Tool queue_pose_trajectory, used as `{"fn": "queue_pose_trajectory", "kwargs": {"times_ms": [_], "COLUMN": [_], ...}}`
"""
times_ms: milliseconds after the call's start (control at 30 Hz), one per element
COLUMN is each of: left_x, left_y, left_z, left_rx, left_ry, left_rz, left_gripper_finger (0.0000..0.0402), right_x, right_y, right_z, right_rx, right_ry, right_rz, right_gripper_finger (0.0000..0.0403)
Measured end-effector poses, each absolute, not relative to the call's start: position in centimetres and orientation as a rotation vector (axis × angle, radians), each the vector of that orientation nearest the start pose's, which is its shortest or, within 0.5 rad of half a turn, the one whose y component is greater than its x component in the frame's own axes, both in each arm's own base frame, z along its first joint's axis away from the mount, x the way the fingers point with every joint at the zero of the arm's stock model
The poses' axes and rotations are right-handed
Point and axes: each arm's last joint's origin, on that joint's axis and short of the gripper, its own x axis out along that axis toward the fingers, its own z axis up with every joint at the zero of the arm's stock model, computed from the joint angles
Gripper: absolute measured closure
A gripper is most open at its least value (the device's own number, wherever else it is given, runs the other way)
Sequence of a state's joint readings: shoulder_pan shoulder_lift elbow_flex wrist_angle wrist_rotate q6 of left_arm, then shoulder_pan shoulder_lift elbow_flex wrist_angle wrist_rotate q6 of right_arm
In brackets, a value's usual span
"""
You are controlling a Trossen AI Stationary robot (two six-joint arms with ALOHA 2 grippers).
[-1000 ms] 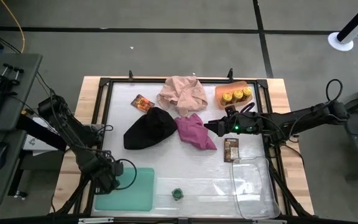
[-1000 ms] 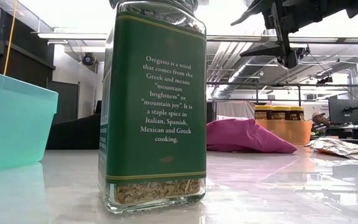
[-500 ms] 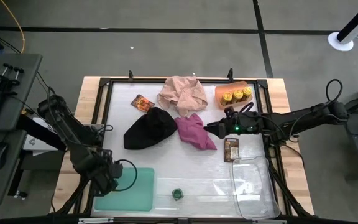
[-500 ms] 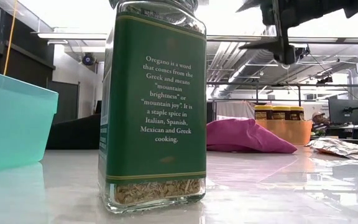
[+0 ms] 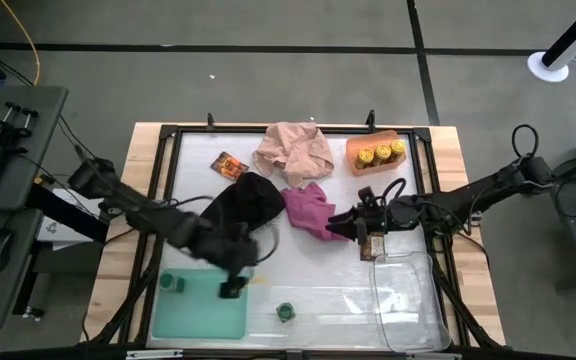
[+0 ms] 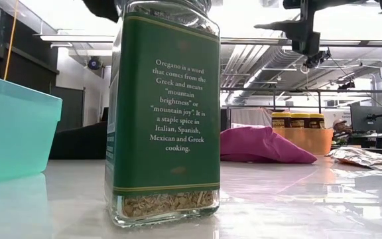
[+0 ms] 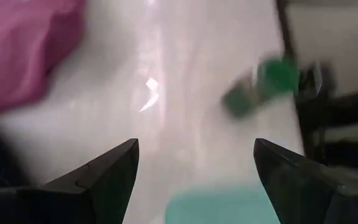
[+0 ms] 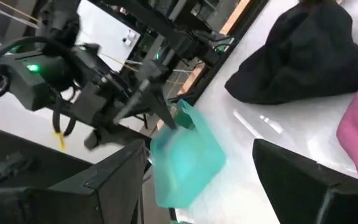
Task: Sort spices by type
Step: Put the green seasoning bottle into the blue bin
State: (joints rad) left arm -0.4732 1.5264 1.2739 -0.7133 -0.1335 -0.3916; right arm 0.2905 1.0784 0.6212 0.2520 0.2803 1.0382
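The oregano jar (image 6: 164, 113), a tall, square-shouldered glass bottle with a green label and dried flakes at its bottom, stands upright on the glossy white table (image 5: 308, 265) near the front edge, just beside the green tray (image 5: 203, 310), where a second green-lidded jar (image 5: 168, 283) sits. The left gripper (image 5: 233, 285), fingers spread and empty, hovers over the tray's edge. The right gripper (image 5: 346, 222), also spread, hangs between the rumpled magenta cloth (image 5: 313, 210) and a flat brown packet (image 5: 372, 240) lying with its long axis front to back.

three jars (image 5: 381, 154) in tray (image 5: 356, 166) upper right; packet (image 5: 372, 240) below them; lone jar (image 5: 286, 312) bottom centre; another jar (image 5: 171, 283) in lower-left tray (image 5: 203, 318)
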Motion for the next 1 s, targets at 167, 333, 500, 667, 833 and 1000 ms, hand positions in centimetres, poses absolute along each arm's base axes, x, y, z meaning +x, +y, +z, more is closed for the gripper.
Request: {"fn": "queue_pose_trajectory", "kwargs": {"times_ms": [167,333,500,667,833,1000], "left_x": [32.1,32.5,32.6,33.3,34.3,35.2], "left_y": [-14.5,-18.0,-20.5,-20.8,-20.0,-19.1], "left_z": [27.0,25.6,23.7,22.5,22.4,21.7], "left_rx": [-0.247,-0.084,0.202,0.362,0.456,0.523], "left_ry": [0.871,0.797,0.715,0.673,0.614,0.6], "left_rz": [-0.253,-0.437,-0.541,-0.518,-0.549,-0.638], "left_gripper_finger": [0.0099,0.0099,0.0099,0.0099,0.0099,0.0099], "right_x": [22.7,22.7,22.7,22.7,22.6,22.6], "right_y": [5.9,5.9,5.9,5.9,5.9,5.9], "right_z": [26.4,26.3,26.2,26.0,25.9,25.9], "right_rx": [1.003,1.014,1.002,0.99,0.983,0.982], "right_ry": [0.17,0.172,0.188,0.206,0.218,0.221], "right_rz": [-0.09,-0.098,-0.109,-0.118,-0.114,-0.115], "right_gripper_finger": [0.0112,0.0112,0.0112,0.0112,0.0112,0.0112]}}
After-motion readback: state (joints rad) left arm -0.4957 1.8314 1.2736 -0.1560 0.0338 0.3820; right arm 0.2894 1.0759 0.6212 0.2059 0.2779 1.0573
